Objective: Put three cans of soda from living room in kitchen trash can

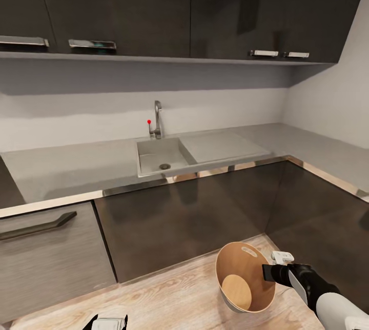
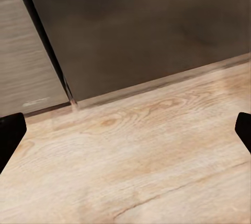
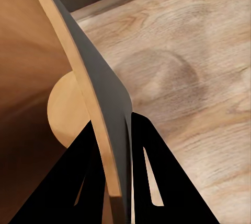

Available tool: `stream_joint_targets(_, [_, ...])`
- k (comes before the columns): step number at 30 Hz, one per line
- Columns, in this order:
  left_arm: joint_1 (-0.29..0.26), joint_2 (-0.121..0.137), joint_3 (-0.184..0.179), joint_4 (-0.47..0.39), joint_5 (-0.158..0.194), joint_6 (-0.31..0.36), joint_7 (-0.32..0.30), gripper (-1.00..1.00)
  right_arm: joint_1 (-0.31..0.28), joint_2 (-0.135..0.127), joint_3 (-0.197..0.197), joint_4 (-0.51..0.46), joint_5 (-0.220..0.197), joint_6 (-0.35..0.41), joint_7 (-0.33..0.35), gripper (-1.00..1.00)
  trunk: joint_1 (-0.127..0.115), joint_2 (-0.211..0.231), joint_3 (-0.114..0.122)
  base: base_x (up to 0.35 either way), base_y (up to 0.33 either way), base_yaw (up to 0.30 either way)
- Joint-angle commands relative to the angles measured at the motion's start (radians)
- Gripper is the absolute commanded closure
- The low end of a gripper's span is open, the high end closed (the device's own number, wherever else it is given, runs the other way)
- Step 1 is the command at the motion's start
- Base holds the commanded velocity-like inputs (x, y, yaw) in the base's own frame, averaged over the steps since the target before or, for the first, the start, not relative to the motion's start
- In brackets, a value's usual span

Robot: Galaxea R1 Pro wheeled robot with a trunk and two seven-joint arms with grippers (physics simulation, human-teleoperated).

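Note:
I am in the kitchen, facing dark cabinets. The tash can (image 1: 233,266), grey outside and tan inside, stands tilted over the wooden floor at the lower right. Its inside shows a bare tan bottom. My right gripper (image 1: 267,272) is shut on its rim, one finger inside and one outside the wall (image 3: 99,93). In the right wrist view the right gripper (image 3: 112,125) straddles that wall. My left gripper (image 1: 105,322) hangs low at the bottom edge. In the left wrist view the left gripper (image 2: 125,130) is open over bare floor. The cans of soda are out of view.
A grey counter (image 1: 66,171) with a sink (image 1: 154,158) and faucet (image 1: 158,120) runs ahead and turns along the right wall. Dark lower cabinet doors (image 1: 189,217) and a wood-grain drawer (image 1: 46,253) stand close in front. Upper cabinets (image 1: 154,7) hang above. Wooden floor (image 1: 169,299) lies below.

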Motion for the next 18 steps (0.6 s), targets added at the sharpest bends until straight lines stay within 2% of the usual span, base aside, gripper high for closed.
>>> stream_joint_targets(1, [0.0, 0.0, 0.0, 0.0, 0.0, 0.0, 0.0, -1.0, 0.0, 0.0, -0.005, -0.001, -0.01, 0.001, 0.005, 1.0, -0.004, 0.007, 0.002, 0.0, 0.0, 0.0])
stream_joint_targets(18, [0.0, 0.0, -0.001, 0.001, 0.0, 0.0, 0.0, -1.0, 0.0, 0.002, -0.005, 0.0, -0.01, -0.001, 0.005, 1.0, -0.069, 0.126, 0.04, 0.0, 0.0, 0.0])
